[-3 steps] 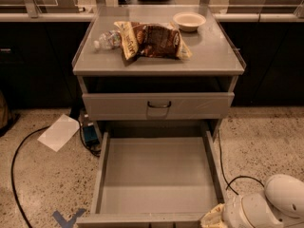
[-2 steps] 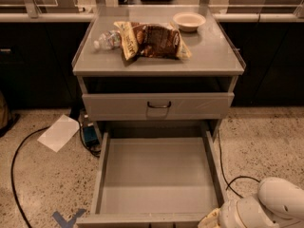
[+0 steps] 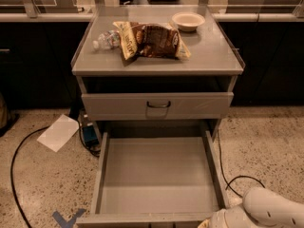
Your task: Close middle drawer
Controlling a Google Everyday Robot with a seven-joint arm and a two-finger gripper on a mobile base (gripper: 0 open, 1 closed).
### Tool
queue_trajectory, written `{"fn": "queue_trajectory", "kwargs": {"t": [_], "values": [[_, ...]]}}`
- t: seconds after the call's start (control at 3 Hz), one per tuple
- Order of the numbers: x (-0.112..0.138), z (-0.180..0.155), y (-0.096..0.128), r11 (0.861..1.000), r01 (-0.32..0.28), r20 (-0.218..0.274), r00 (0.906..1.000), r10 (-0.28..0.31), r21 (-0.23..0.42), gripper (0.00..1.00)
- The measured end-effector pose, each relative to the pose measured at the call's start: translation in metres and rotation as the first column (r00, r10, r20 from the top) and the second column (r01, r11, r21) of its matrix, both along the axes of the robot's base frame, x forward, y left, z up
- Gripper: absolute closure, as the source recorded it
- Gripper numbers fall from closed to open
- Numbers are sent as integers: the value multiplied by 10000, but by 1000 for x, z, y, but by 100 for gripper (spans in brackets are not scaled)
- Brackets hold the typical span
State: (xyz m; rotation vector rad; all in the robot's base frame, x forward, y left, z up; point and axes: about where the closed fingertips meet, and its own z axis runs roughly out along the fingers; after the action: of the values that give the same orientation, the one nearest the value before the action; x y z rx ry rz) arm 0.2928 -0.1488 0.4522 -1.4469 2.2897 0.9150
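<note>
Camera view: over the last second the white arm (image 3: 268, 212) has sunk and shifted slightly left. Its gripper (image 3: 213, 221) sits at the front right corner of the middle drawer (image 3: 156, 175); whether it grips anything, I cannot tell. The drawer has not budged and is fully pulled out, so closing has likely not begun. Counted: one shut upper drawer (image 3: 190, 106), one plastic bottle (image 3: 107, 39), one bowl (image 3: 188, 20), seemingly one snack bag (image 3: 152, 41), one paper sheet (image 3: 58, 132).
</note>
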Motion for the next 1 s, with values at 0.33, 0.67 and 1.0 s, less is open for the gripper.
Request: {"fn": "queue_trajectory", "kwargs": {"t": [0.33,0.67,1.0], "values": [[0,-17,15,9997,-125,108,9999,123,222,100],[11,-31,29,9996,-288,802,9964,288,-8,100],[11,-31,29,9996,-288,804,9963,288,-8,100]]}}
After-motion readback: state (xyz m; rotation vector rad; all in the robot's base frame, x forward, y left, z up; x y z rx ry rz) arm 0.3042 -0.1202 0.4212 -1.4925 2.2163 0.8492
